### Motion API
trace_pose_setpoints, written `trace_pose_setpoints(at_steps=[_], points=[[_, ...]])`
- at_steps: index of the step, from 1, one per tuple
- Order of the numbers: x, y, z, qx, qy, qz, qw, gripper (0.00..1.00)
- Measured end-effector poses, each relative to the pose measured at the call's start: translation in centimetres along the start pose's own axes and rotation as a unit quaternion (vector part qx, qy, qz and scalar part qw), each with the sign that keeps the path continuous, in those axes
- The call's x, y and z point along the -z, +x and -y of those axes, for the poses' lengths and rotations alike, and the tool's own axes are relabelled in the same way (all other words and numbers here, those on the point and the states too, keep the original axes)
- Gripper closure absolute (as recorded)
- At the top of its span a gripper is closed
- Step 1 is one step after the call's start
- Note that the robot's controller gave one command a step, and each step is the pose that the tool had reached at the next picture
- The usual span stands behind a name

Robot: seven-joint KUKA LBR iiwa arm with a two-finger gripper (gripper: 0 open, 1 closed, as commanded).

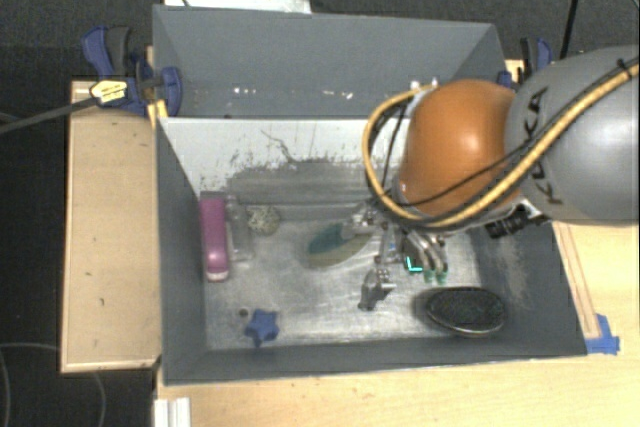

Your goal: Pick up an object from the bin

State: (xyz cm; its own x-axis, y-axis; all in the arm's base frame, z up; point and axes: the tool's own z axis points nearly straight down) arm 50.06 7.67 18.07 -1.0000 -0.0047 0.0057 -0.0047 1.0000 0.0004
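Note:
My gripper (pixel 376 287) hangs low over the bin floor, right of the middle, under the orange wrist cover. Just up and left of it lies a teal and beige brush-like thing (pixel 328 241), apart from the gripper tip. A black oval disc (pixel 462 309) lies flat to the gripper's right, near the bin's front right corner. I see nothing held in the gripper.
A pink oblong block (pixel 214 237) lies along the left wall, with a small grey-green lump (pixel 263 220) beside it. A small blue piece (pixel 262 325) sits at the front left. The arm and its cables cover the bin's right side.

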Motion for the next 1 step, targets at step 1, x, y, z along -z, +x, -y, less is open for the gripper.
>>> trace_pose_setpoints(at_steps=[1], points=[[-9.19, -6.15, 3.49, 0.167, 0.001, 0.0061, 0.9859, 0.00]])
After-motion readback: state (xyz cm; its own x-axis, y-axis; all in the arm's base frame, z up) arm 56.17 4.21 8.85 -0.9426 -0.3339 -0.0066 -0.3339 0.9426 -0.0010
